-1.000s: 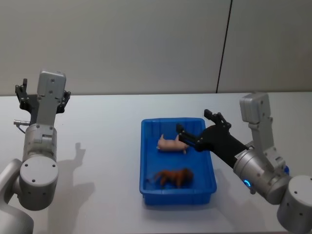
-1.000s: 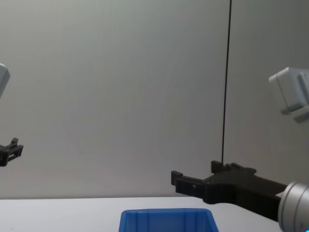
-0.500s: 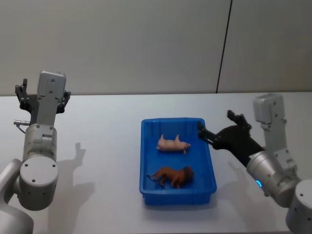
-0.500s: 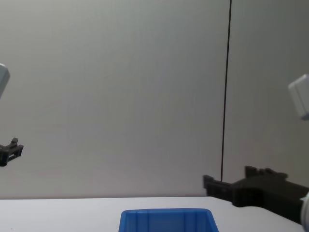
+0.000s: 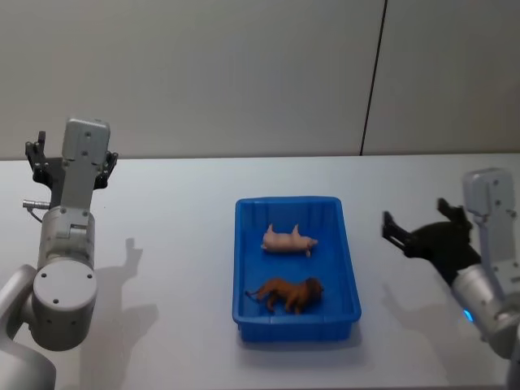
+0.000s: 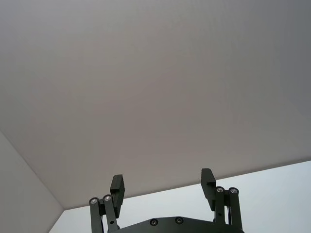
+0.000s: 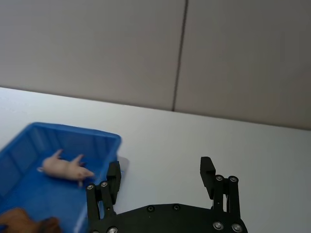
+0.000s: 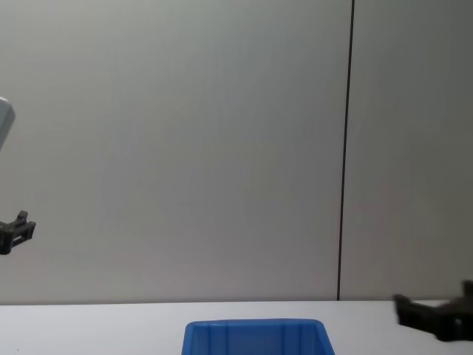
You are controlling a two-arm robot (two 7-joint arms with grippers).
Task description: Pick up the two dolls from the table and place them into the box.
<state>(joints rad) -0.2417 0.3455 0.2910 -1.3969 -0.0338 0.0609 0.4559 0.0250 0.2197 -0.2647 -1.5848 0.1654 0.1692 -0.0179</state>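
Two dolls lie inside the blue box (image 5: 243,268): a pink animal figure (image 5: 287,240) in its far half and a brown lion-like one (image 5: 287,294) in its near half. My right gripper (image 5: 416,219) hovers over the white table (image 5: 179,227) to the right of the box, open and empty. The right wrist view shows its spread fingers (image 7: 161,167) beside the box (image 7: 73,133), with the pink doll (image 7: 65,167) and the brown doll (image 7: 24,221) inside. My left gripper (image 5: 71,158) is parked high at the far left, open (image 6: 162,179).
A grey wall with a thin black vertical seam (image 5: 372,89) rises behind the table. In the chest view the box rim (image 8: 255,325) sits at the lower middle, the right gripper (image 8: 432,318) low at the right edge, the left gripper (image 8: 15,233) at the left edge.
My right gripper has drawn back from above the box to the right, open and empty. Both dolls stay in the box; the left arm has not moved.
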